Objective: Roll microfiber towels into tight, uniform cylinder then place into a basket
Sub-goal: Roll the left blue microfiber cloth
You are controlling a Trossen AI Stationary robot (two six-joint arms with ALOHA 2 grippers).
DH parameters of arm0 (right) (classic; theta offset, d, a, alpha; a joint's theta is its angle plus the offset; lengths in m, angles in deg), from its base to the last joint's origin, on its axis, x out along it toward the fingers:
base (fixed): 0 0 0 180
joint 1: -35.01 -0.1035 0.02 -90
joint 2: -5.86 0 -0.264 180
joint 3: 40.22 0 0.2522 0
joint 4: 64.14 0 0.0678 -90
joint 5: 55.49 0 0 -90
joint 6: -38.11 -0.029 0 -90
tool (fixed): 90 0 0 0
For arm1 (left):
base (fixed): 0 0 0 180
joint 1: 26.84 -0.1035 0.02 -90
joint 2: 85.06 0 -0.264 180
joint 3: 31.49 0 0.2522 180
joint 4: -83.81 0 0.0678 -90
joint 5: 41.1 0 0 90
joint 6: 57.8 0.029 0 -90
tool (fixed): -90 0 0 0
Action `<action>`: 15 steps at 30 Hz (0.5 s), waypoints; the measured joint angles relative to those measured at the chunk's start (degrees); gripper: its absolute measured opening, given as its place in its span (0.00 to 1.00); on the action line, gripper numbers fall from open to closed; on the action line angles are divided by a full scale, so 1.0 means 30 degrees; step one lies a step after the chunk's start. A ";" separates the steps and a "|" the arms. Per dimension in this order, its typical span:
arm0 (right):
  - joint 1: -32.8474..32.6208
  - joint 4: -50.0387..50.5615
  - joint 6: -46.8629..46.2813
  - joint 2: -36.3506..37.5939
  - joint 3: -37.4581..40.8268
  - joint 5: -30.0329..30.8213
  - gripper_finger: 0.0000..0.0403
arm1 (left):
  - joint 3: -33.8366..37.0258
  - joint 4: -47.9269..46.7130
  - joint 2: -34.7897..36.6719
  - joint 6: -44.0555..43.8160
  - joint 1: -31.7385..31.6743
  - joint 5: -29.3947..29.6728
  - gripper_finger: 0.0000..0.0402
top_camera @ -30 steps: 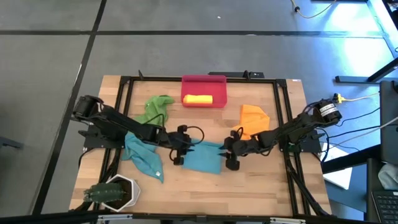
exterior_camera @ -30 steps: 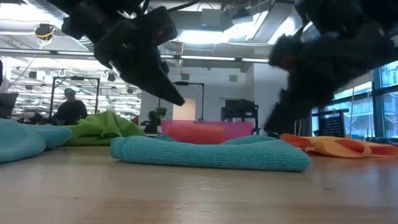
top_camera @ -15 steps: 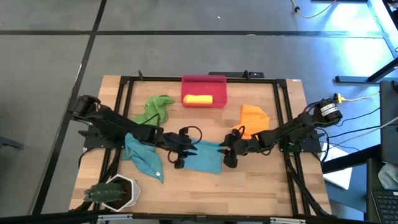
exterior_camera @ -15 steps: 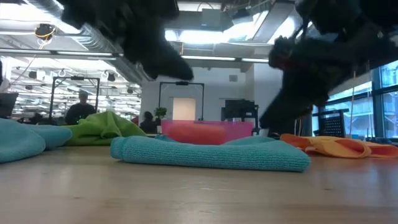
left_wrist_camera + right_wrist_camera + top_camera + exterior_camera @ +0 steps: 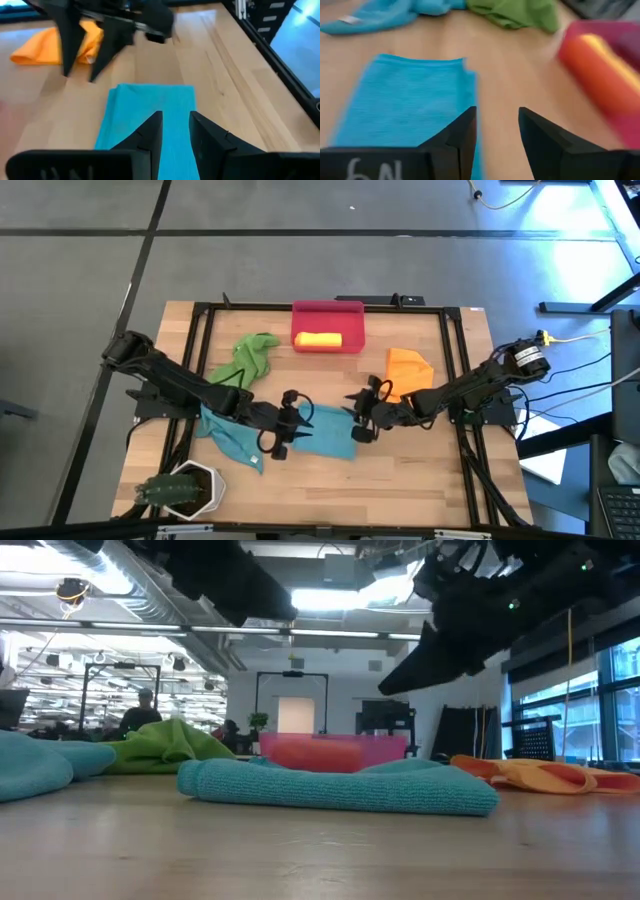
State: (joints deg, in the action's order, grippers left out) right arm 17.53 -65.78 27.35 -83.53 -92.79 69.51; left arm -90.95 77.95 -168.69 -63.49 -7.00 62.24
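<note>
While folded flat, teal towel, edges free.

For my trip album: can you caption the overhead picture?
Two robot grippers hover at either end of a folded teal towel; a yellow roll sits in the basket.

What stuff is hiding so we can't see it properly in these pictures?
- Basket, low view: the folded teal towel covers its bottom, and the yellow roll inside is hidden by its wall.
- Second teal towel, high view: the left arm crosses over part of it.
- Basket, right wrist view: blurred and cut off by the picture's edge.
- Plant pot, high view: part of its rim is hidden by the cactus.
</note>
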 joint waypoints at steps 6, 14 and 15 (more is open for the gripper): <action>0.0565 -0.1202 0.2120 -0.0015 0.0007 0.0969 0.36 | 0.0004 0.0114 0.0022 0.1495 -0.0024 0.0007 0.21; 0.0664 -0.2894 0.2821 -0.0015 -0.0409 -0.0757 0.36 | 0.0004 0.0229 0.0050 0.2576 -0.0196 0.0509 0.21; 0.0558 -0.2905 0.2814 -0.0015 -0.0610 -0.1065 0.36 | -0.0005 0.0225 0.0083 0.2563 -0.0231 0.0524 0.21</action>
State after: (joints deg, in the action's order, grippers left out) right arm 19.20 -74.49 35.79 -83.57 -94.62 66.32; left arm -90.97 78.63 -168.44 -55.80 -7.69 63.82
